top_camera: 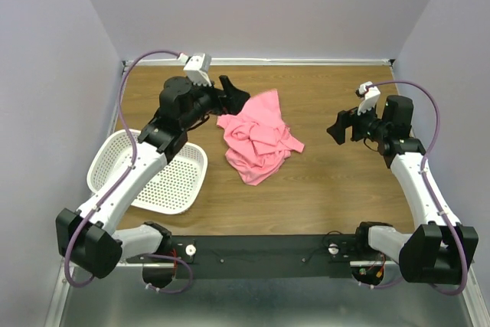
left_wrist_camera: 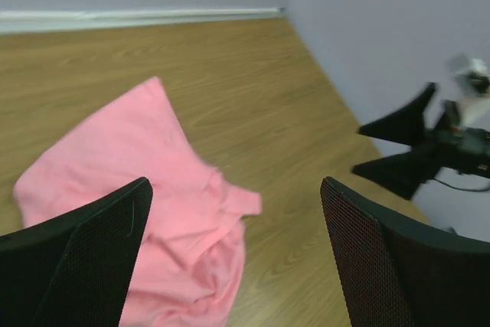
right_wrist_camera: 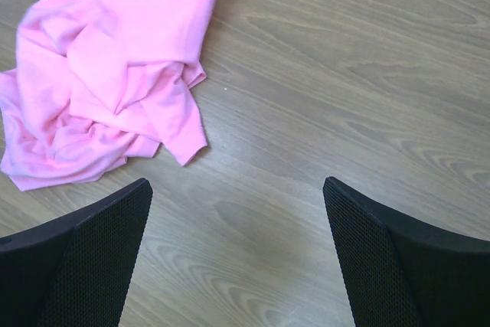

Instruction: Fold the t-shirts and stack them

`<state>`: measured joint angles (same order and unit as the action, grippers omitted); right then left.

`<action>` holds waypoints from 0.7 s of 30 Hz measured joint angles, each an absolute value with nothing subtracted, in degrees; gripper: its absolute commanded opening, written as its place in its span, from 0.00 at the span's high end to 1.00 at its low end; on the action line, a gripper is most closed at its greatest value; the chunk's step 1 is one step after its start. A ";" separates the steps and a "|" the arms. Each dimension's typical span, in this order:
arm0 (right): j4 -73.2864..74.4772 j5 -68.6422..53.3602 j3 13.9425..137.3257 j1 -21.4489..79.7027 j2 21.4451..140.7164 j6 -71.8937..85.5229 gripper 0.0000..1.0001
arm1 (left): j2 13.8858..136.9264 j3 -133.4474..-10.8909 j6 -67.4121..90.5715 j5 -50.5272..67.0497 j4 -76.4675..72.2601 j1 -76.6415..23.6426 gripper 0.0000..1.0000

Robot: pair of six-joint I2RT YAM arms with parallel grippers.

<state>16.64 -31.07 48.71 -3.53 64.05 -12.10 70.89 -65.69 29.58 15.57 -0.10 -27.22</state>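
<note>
One salmon-pink t-shirt point(top_camera: 259, 137) lies crumpled in a heap on the wooden table, near the centre. My left gripper point(top_camera: 233, 94) hovers above the heap's far left edge, jaws wide open and empty. In the left wrist view the t-shirt point(left_wrist_camera: 138, 189) spreads below and left of the left gripper point(left_wrist_camera: 236, 254). My right gripper point(top_camera: 335, 129) stands open to the right of the heap, apart from it, pointing toward it. The right wrist view shows the t-shirt point(right_wrist_camera: 107, 74) at the upper left, with bare wood between the right gripper point(right_wrist_camera: 237, 254) fingers.
A white mesh basket point(top_camera: 157, 172) sits at the near left, beside the left arm. Lavender walls close the table at the back and both sides. The black rail point(top_camera: 260, 249) with the arm bases runs along the near edge.
</note>
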 measured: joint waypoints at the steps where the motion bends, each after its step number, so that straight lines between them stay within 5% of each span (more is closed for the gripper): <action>1: 16.64 -31.07 48.71 -3.53 64.05 -12.10 0.00 | 69.69 -64.03 29.85 11.84 1.23 -27.24 0.02; 9: 16.64 -31.11 48.71 -3.53 64.05 -12.10 0.00 | 58.67 -48.47 51.72 -11.64 16.40 -25.76 0.02; 17: 16.64 -31.11 48.71 -3.53 64.07 -12.10 0.00 | 60.53 -45.30 67.42 -16.43 28.62 -16.40 0.07; 21: 16.64 -31.11 48.71 -3.53 64.07 -12.10 0.00 | 67.13 -46.39 67.85 -16.29 28.49 -11.60 0.17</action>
